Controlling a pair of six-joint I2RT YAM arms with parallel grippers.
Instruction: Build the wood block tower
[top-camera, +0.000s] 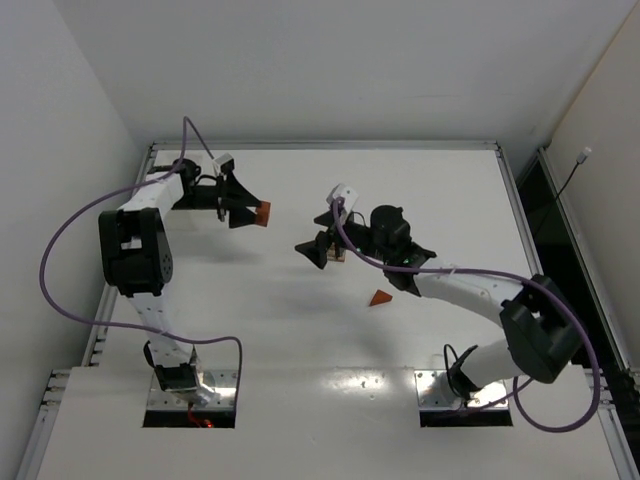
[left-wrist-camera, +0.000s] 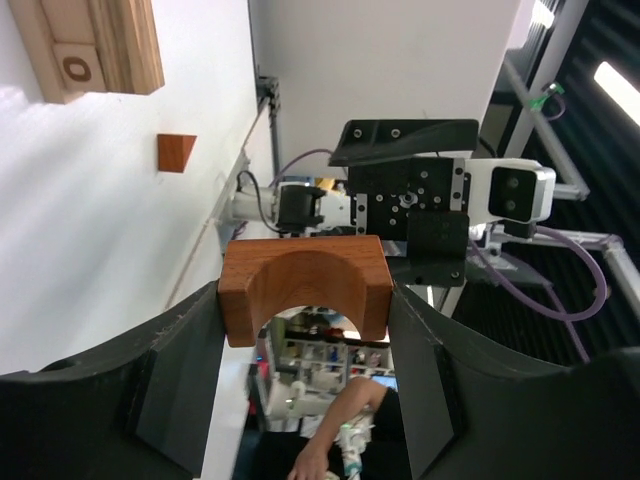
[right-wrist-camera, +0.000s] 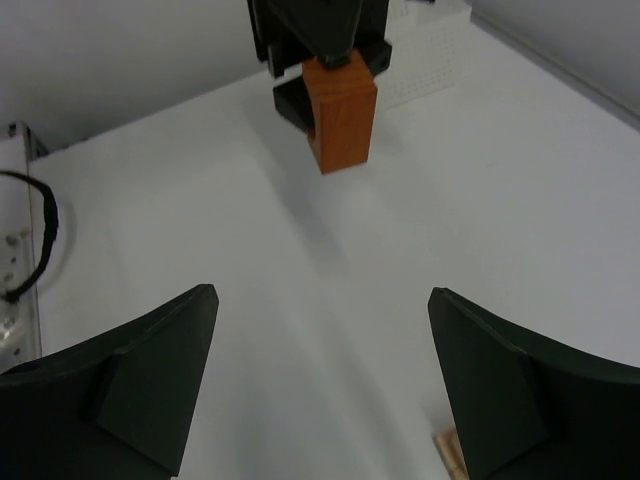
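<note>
1. At the near edge of the white table (top-camera: 300, 350), the two arm bases (top-camera: 185, 378) sit bolted side by side.
2. A little farther in, a small reddish-brown triangular wooden wedge (top-camera: 379, 298) lies alone on the tabletop. It sits just beside the right arm's forearm and apart from the other blocks. The left wrist camera catches it too (left-wrist-camera: 175, 152).
3. At mid-table the right gripper (top-camera: 318, 250) hovers with its black fingers (right-wrist-camera: 130, 390) spread wide and nothing between them. Its own wrist camera shows only bare white surface in the gap.
4. The wood block tower (top-camera: 338, 256), a low stack of pale tan wooden pieces, stands just beside that open claw.
   - From above, only a tan sliver shows at the fingers.
   - The right wrist camera sees one tan corner (right-wrist-camera: 450, 455) at the bottom edge, by the right-hand finger.
   - The left wrist camera shows pale stacked pieces (left-wrist-camera: 90, 45), one bearing a round mark.
   - Whether the claw touches the stack cannot be told.
5. Farthest back, toward the table's far left, the left gripper (left-wrist-camera: 305, 300) pinches a reddish-brown wooden arch block (left-wrist-camera: 305, 272) by its two ends. The block is held above the tabletop, well apart from the tower, and the claw points toward the right arm.
</note>
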